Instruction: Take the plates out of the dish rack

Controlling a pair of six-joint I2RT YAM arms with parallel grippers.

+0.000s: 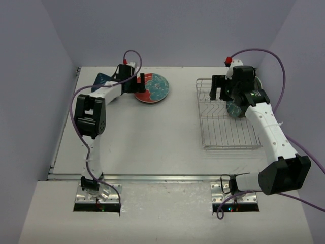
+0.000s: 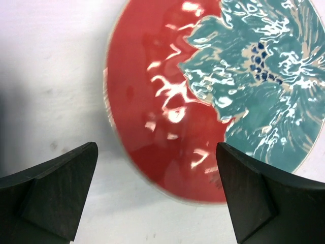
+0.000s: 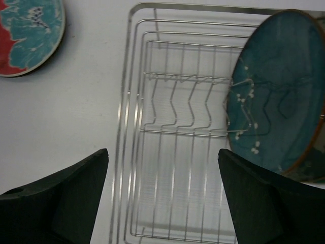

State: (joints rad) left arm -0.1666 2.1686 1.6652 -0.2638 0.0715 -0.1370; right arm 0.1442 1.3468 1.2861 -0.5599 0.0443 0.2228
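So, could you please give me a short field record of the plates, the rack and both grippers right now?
dish rack: right side of the table, more than one plate visible in it
dark teal plate: standing on edge in the dish rack
red-rimmed plate: flat on the table, left of the dish rack
left gripper: open, over the red-rimmed plate's edge, holding nothing
right gripper: open, above the dish rack, holding nothing
dark blue shape: behind the left arm, mostly hidden
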